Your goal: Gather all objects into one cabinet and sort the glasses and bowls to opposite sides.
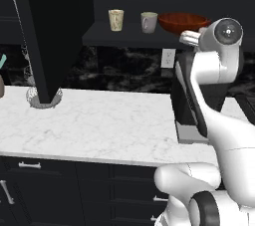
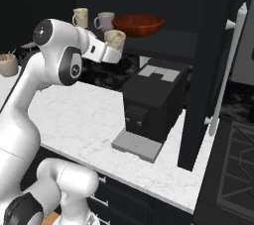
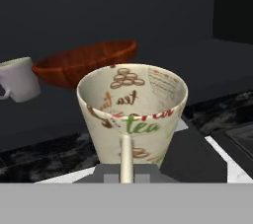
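My gripper [image 2: 113,46] is shut on the handle of a cream glass [image 2: 115,38] printed with tea lettering, held upright in the air just in front of the black cabinet's shelf [image 2: 168,38]. In the hand view the handle [image 3: 126,155] runs down from the near wall of this glass [image 3: 132,112]. On the shelf [image 1: 99,36] stand a cream tumbler [image 1: 116,20], a greyish-white cup [image 1: 149,22] and the wide red-brown bowl [image 1: 183,22]. Seen from the right they stand in the same order: tumbler [image 2: 80,17], cup [image 2: 104,21], bowl [image 2: 138,25]. Beyond the held glass lie the bowl [image 3: 84,62] and cup [image 3: 19,79].
A black coffee machine [image 2: 154,102] stands on the white marble counter [image 1: 99,120] below the shelf. Open black cabinet doors hang at the left [image 1: 50,36] and right [image 2: 208,70], the right one with a long silver handle [image 2: 229,65]. A stove [image 2: 233,144] lies at far right.
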